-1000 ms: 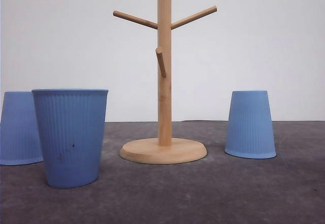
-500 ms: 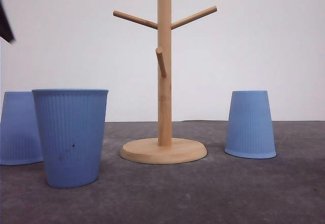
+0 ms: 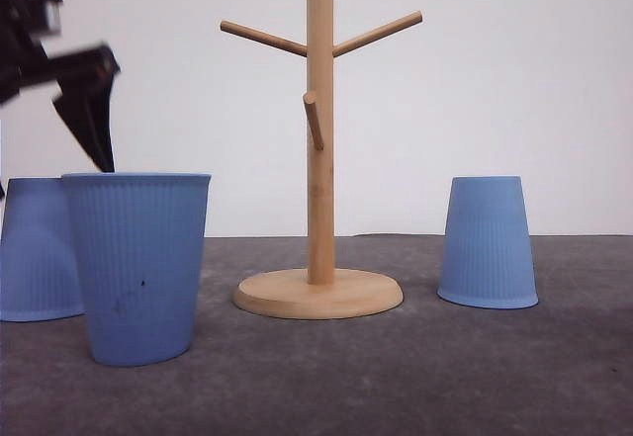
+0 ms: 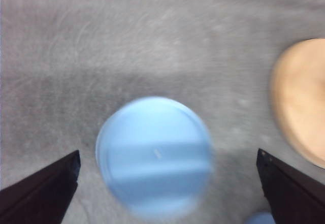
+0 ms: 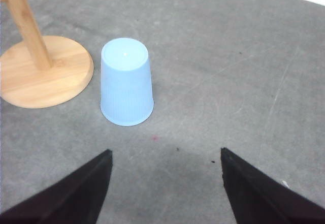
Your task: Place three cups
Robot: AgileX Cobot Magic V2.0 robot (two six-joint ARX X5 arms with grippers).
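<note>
Surface (image 3: 396,377): 3 cups, L far inverted (image 3: 35,248), L near upright (image 3: 138,263), R inverted (image 3: 488,243), stand (image 3: 318,159) mid; L tool (image 3: 59,80) open above L far cup, R tool (image 5: 165,183) open, empty; risk: L tool, blurred w/ motion, may clip upright cup, tipping it.

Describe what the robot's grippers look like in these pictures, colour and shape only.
The left gripper is black or very dark, an angular, blurred silhouette in the front view, ending in a tapered finger. In the wrist views the left gripper's fingers and the right gripper's fingers are flat, dark wedges narrowing to points. No cables or markings can be made out.
</note>
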